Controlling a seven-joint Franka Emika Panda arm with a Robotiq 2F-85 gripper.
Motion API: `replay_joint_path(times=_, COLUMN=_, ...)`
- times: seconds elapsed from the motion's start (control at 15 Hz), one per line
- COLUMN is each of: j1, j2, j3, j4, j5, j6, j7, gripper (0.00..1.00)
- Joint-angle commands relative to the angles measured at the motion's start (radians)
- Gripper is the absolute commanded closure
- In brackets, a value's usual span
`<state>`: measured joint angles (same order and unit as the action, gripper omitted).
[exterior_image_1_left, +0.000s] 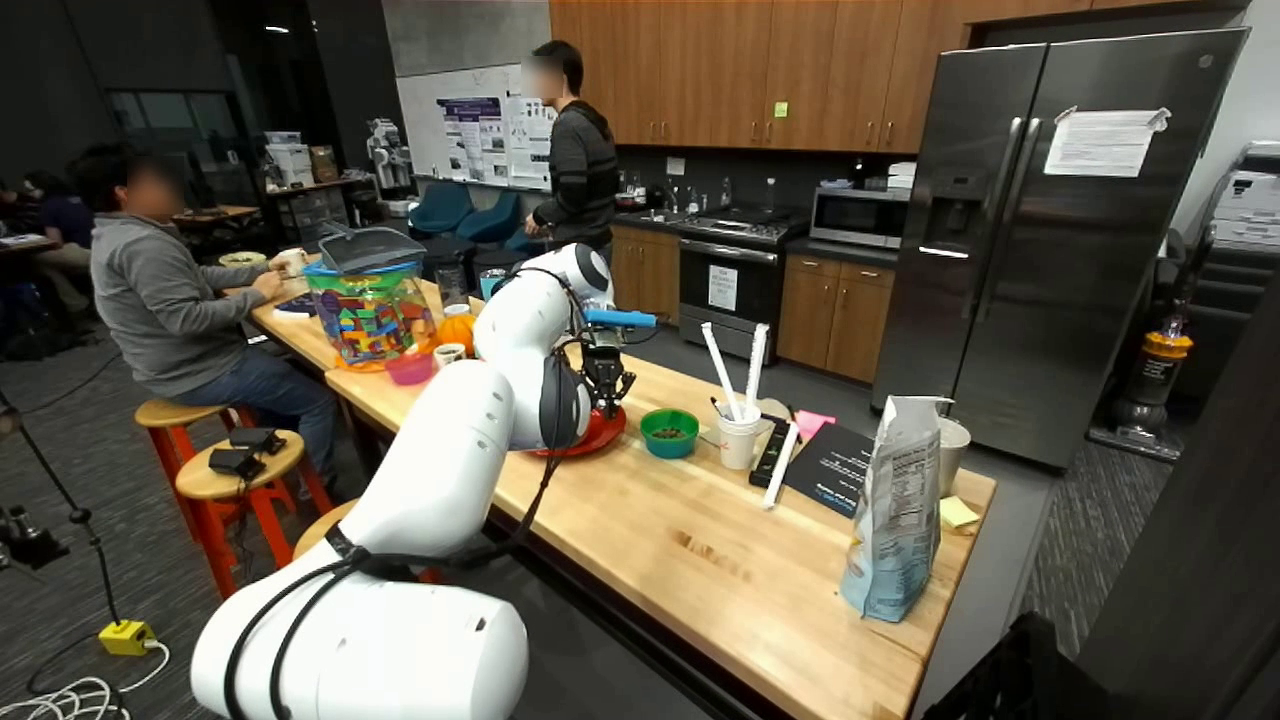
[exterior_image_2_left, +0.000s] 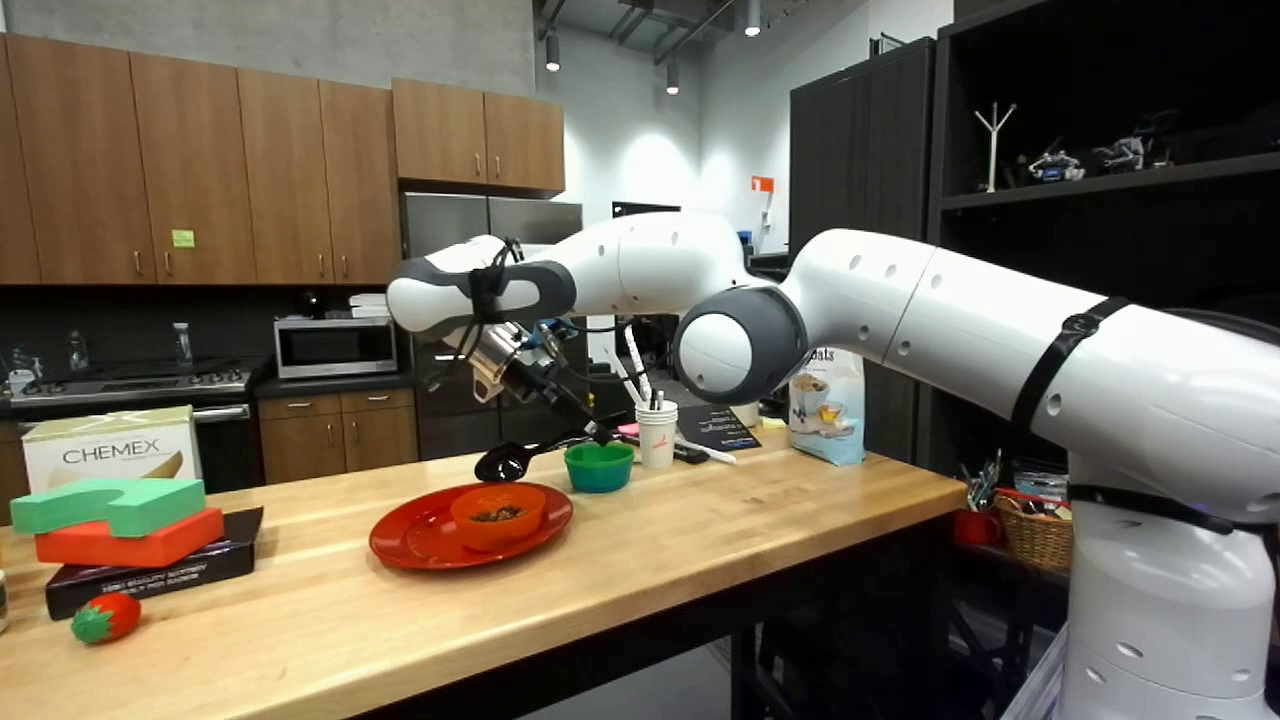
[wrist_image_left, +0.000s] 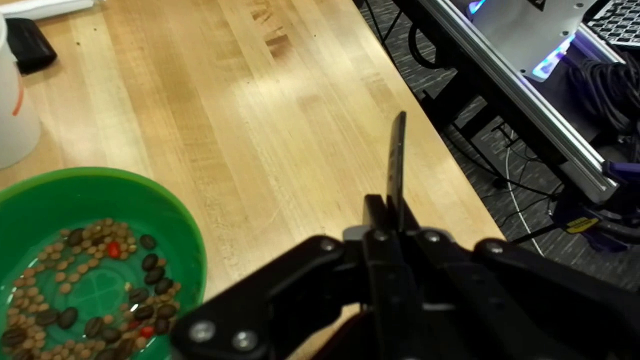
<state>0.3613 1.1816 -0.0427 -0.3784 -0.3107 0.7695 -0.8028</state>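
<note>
My gripper (wrist_image_left: 384, 212) is shut on the thin dark handle of a black spoon (wrist_image_left: 396, 155). In an exterior view the black spoon (exterior_image_2_left: 503, 462) has its bowl end in the air above the back of a red plate (exterior_image_2_left: 415, 540). An orange bowl (exterior_image_2_left: 497, 525) with small dark bits in it sits on that plate. A green bowl (wrist_image_left: 100, 197) is beside the gripper in the wrist view and holds lentil-like grains, dark beans and a few red pieces. The green bowl also shows in both exterior views (exterior_image_1_left: 668, 447) (exterior_image_2_left: 600, 478), close to the gripper (exterior_image_2_left: 598, 430).
White paper cups (exterior_image_1_left: 738, 445) with pens and white sticks stand beyond the green bowl. A dark booklet (exterior_image_1_left: 830, 468) and a tall bag (exterior_image_1_left: 893, 520) are farther along the wooden table (exterior_image_1_left: 660, 560). Foam blocks (exterior_image_2_left: 130, 545), a Chemex box (exterior_image_2_left: 115, 450) and a toy strawberry (exterior_image_2_left: 107, 617) lie at the other end.
</note>
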Motion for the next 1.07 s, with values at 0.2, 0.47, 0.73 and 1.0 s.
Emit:
replay_joint_path(times=0.2, j1=-0.007, j2=0.026, j3=0.03, j4=0.027, j5=0.041, j6=-0.029, j7=0.03, gripper=0.99)
replay_joint_path(times=0.47, j1=0.003, j2=0.043, j3=0.022, j4=0.028, j5=0.023, j6=-0.026, j7=0.043, gripper=0.99)
replay_joint_path(times=0.73, j1=0.031, j2=0.05, j3=-0.014, j4=0.02, j5=-0.044, j6=-0.006, j7=0.03, gripper=0.99)
replay_joint_path(times=1.0, j1=0.056, j2=0.051, j3=-0.045, j4=0.005, j5=-0.12, j6=0.004, j7=-0.01, gripper=0.99)
